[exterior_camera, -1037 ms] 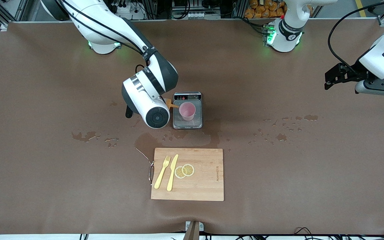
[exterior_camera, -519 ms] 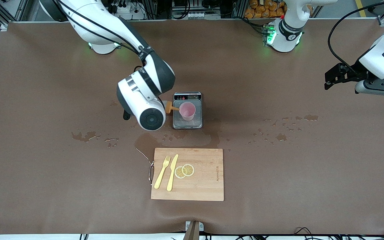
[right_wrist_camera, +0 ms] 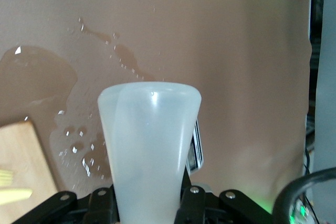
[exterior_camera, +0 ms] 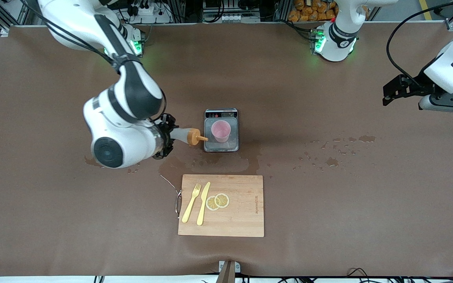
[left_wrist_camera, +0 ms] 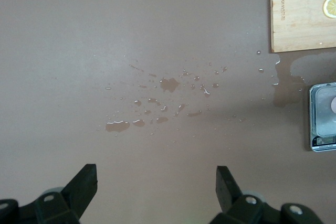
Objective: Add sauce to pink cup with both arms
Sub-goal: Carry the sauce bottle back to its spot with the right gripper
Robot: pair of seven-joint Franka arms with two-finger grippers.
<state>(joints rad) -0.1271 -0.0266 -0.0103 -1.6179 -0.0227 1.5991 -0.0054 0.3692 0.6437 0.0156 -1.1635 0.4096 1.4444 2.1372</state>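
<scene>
Withdrawn from over the pink cup [exterior_camera: 221, 131] on the scale [exterior_camera: 221, 146], right gripper [exterior_camera: 166, 135] pinches sauce [exterior_camera: 189, 136]; left gripper [left_wrist_camera: 156, 186], spread, waits near the table's edge; pouring seems finished.

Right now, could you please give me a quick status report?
Right gripper shut on translucent orange-capped sauce bottle, beside grey scale. Pale-pink cup on scale. Left gripper open, waiting. Nothing between.

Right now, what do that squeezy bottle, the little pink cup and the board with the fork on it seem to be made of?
The sauce bottle, shut in the right gripper, looks like soft translucent plastic: light shows through its milky wall, and the nozzle cap is opaque orange. The pink cup seems matte plastic, though ceramic is possible. The board looks like pale wood with visible grain strips, unvarnished.
</scene>
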